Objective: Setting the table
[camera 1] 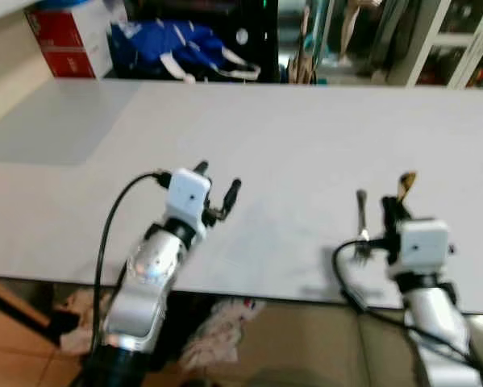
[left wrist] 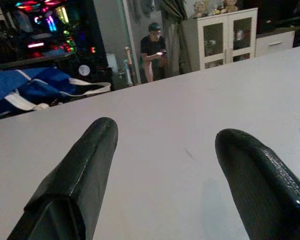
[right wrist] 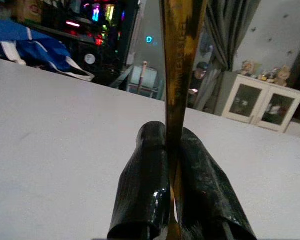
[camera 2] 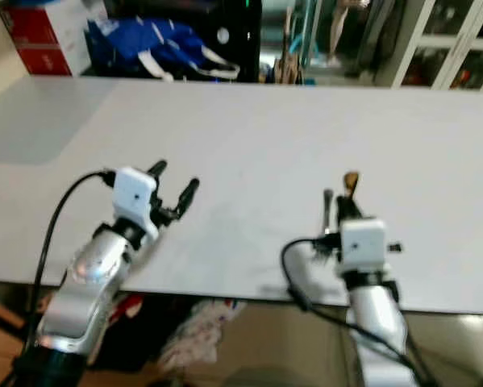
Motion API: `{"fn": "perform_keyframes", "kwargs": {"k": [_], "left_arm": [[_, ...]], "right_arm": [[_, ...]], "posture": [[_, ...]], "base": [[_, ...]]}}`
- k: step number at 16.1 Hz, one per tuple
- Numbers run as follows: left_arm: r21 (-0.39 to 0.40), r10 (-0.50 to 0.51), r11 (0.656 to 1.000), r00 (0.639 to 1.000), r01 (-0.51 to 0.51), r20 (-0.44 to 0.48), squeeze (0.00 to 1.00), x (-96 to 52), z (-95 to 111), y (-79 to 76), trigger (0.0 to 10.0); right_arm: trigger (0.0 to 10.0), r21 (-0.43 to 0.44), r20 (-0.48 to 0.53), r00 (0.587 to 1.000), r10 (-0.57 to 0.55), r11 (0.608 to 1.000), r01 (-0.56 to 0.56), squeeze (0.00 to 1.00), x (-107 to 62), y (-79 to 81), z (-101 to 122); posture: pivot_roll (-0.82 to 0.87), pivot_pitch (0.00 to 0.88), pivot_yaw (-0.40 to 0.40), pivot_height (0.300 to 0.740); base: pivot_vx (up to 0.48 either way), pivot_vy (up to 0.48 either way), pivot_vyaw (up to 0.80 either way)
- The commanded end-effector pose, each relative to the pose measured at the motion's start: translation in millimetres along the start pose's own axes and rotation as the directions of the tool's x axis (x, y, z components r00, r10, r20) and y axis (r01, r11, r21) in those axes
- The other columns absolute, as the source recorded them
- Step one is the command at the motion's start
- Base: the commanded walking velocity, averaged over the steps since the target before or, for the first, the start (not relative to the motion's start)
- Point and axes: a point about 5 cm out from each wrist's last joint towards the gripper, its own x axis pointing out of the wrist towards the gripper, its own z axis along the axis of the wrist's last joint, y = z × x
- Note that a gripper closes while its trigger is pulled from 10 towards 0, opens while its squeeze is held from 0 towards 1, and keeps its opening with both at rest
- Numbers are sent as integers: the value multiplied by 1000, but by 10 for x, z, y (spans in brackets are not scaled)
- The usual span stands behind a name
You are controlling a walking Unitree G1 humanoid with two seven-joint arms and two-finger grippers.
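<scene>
Right gripper (right wrist: 175,150) pinches a golden utensil (right wrist: 179,60) over the white table (camera 1: 306,137); a fork (camera 1: 360,218) lies just beside it. Left gripper (camera 1: 217,181) is spread. Blue bag (camera 1: 168,44) and white cabinet (left wrist: 225,37) stand beyond.

A lived-in home room: beyond the left gripper (camera 1: 217,181) and right gripper (right wrist: 177,150) stretches a plain white table (camera 1: 306,137), past it a blue bag (camera 1: 172,44), a glass-door cabinet (left wrist: 225,35) topped with plush toys (left wrist: 217,7), curtains (right wrist: 230,30) and a glowing computer (left wrist: 44,22).
</scene>
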Motion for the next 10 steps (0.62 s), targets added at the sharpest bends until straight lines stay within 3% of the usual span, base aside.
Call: {"fn": "perform_keyframes", "kwargs": {"k": [1, 4, 5, 7, 8, 9, 10], "left_arm": [[-1, -25, 1000, 1000, 25, 11, 0, 20, 31, -50, 10000], [9, -17, 1000, 1000, 16, 13, 0, 9, 31, -29, 10000], [18, -8, 1000, 1000, 8, 16, 0, 12, 33, -10, 10000], [45, -3, 999, 1000, 2, 27, 0, 26, 51, 0, 10000], [54, -3, 999, 999, 1, 35, 0, 34, 68, -4, 10000], [54, 3, 999, 999, -5, 39, 0, 37, 83, -3, 10000], [54, 3, 998, 999, -6, 39, 0, 35, 86, -4, 10000]], "right_arm": [[0, -25, 51, 998, -38, 999, 39, 0, 91, -151, 124], [0, -81, 155, 981, -114, 988, 128, 0, 480, -562, 392], [0, -64, 177, 979, -104, 991, 117, 0, 617, -559, 449], [0, -34, 202, 978, -52, 998, 60, 0, 825, -422, 513], [0, 5, 206, 978, -20, 1000, 19, 0, 926, -298, 533], [0, 70, 184, 982, 51, 995, -65, 0, 1057, -22, 511], [0, 76, 180, 982, 61, 994, -76, 0, 1072, 17, 505]], "posture": [[-56, 0, 29, 740], [-46, 0, 25, 740], [-43, 0, 23, 740], [-37, 0, 20, 740], [-34, 0, 18, 740], [-19, 0, 11, 740], [-19, 0, 11, 740]], "base": [[0, 0, 0], [0, 0, 0], [0, 0, 0], [0, 0, 0], [0, 0, 0], [0, 0, 0], [0, 0, 0]]}}
